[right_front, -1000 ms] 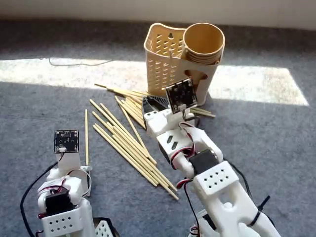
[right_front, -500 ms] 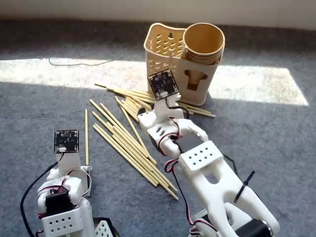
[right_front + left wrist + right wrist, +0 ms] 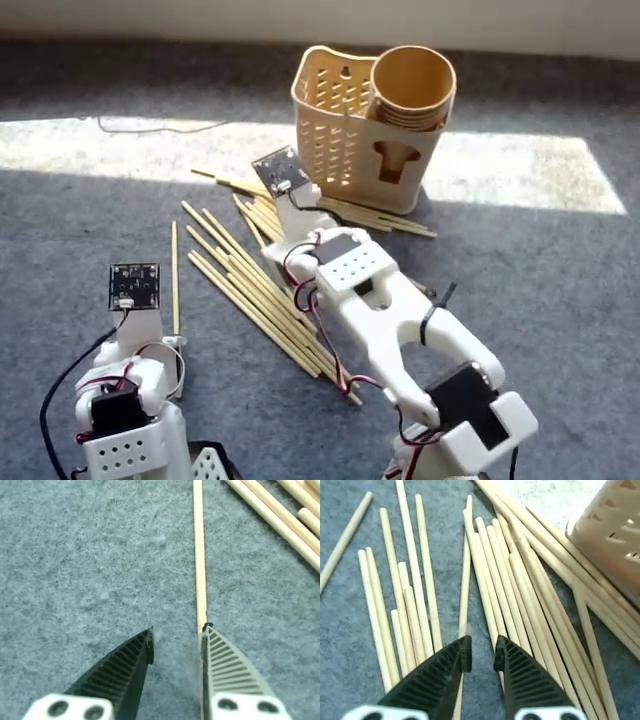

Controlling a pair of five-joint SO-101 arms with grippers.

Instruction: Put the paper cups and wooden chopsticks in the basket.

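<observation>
A cream perforated basket (image 3: 340, 120) stands at the back with stacked paper cups (image 3: 412, 85) in it. Several wooden chopsticks (image 3: 262, 290) lie fanned on the grey carpet in front of it, close up as chopsticks (image 3: 495, 585). My right gripper (image 3: 481, 652) hovers over this pile, its fingers a narrow gap apart with nothing gripped. One single chopstick (image 3: 175, 270) lies apart to the left. My left gripper (image 3: 176, 640) is open low over the carpet, and that chopstick (image 3: 199, 555) runs along its pale fingertip (image 3: 207, 637).
The right arm (image 3: 370, 290) stretches across the chopstick pile toward the basket's corner (image 3: 615, 535). A thin cable (image 3: 150, 127) lies on the sunlit carpet at the back left. Bare carpet (image 3: 540, 270) lies to the right of the basket.
The right arm has swung left and lower, from in front of the basket to over the chopstick pile. The left arm has not moved.
</observation>
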